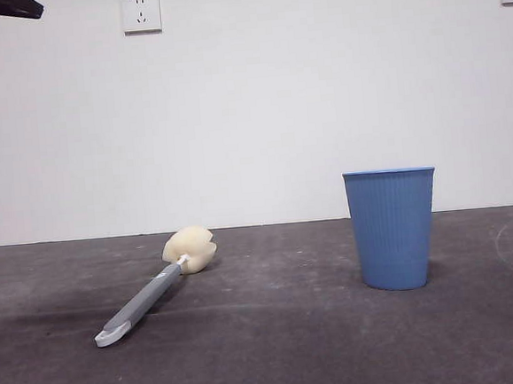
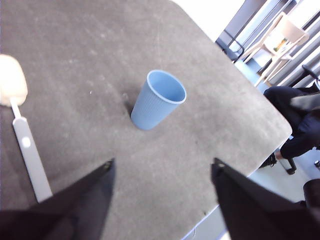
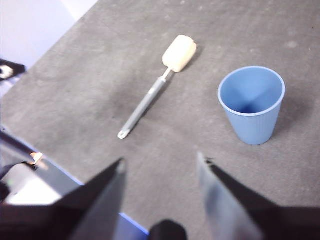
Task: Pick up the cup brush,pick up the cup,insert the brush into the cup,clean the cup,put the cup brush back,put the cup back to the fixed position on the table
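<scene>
**Operator:** I've got both arms parked high over the table (image 1: 278,350), nothing held right now. The cup brush (image 1: 153,289) lies flat on the left half in the front view, sponge head towards the back wall, looped tip towards me, so its long axis runs slantwise from near-left to far-right.

**Second:** And the cup (image 1: 393,227)?

**Operator:** Upright, mouth up, well apart from the cup brush, on the other half of the table. Nothing inside it that I can see from the right wrist camera.

**Second:** Which arm goes for the brush?

**Operator:** My guess is the left. In the left wrist view the handle (image 2: 31,160) runs right beside one jaw, while the cup sits farther out, ahead of the gap. The left gripper (image 2: 162,167) is spread wide and holds nothing. The right gripper (image 3: 160,165) is also spread, also empty, and sees both things out ahead, neither between its jaws.

**Second:** Anything to fix before going down?

**Operator:** I'd judge the left wrist needs no turning, as the jaws already close roughly across the handle; it needs a drop towards mid-handle. From the front, all that shows of an arm is a black tip (image 1: 2,8) at the top left corner.
</scene>
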Robot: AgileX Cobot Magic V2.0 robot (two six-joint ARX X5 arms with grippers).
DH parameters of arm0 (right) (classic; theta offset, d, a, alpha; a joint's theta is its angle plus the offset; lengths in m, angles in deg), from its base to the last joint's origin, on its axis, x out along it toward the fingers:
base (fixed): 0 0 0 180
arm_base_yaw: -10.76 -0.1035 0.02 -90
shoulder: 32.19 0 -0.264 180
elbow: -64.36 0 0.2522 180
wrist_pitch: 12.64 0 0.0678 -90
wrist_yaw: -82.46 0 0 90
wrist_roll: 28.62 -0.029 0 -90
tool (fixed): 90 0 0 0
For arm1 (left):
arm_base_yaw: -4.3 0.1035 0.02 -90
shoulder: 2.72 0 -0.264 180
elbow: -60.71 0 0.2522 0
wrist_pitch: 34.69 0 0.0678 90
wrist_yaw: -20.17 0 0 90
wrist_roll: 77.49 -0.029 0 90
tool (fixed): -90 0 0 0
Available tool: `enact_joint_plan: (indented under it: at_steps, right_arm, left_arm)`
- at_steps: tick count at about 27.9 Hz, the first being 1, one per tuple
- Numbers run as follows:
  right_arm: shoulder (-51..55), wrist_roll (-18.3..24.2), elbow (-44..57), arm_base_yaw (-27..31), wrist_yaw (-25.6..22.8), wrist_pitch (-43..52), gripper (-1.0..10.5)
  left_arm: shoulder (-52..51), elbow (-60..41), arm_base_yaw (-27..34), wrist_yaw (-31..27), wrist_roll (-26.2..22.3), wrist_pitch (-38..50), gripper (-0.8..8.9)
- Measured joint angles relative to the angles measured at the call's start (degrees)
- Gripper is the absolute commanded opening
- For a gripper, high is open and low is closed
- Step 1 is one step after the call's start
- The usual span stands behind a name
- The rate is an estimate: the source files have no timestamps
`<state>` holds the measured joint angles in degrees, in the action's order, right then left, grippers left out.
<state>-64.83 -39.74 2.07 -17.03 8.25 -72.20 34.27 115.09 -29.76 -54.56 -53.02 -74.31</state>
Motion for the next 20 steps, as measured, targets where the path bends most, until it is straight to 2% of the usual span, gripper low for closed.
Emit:
enact_joint_plan:
  at_steps: [3, 4, 9, 20]
  right_arm:
    - [-0.79, 0.42, -1.95, 0.0, 0.74, -2.69, -0.2]
    - [-1.01, 0.48, -1.97, 0.0, 0.74, -3.56, -0.2]
    - [-2.91, 1.44, -1.95, 0.0, 0.72, -7.76, -0.2]
    - [-3.02, 1.68, -1.95, 0.0, 0.68, -7.54, 0.0]
  left_arm:
    - [0.0, 0.0, 0.0, 0.04, 0.0, -0.96, -0.01]
    - [0.0, 0.0, 0.0, 0.04, 0.0, -1.01, -0.12]
    - [0.0, 0.0, 0.0, 0.17, 0.0, -1.03, -0.08]
    - [0.0, 0.0, 0.0, -0.07, 0.0, -1.05, -0.03]
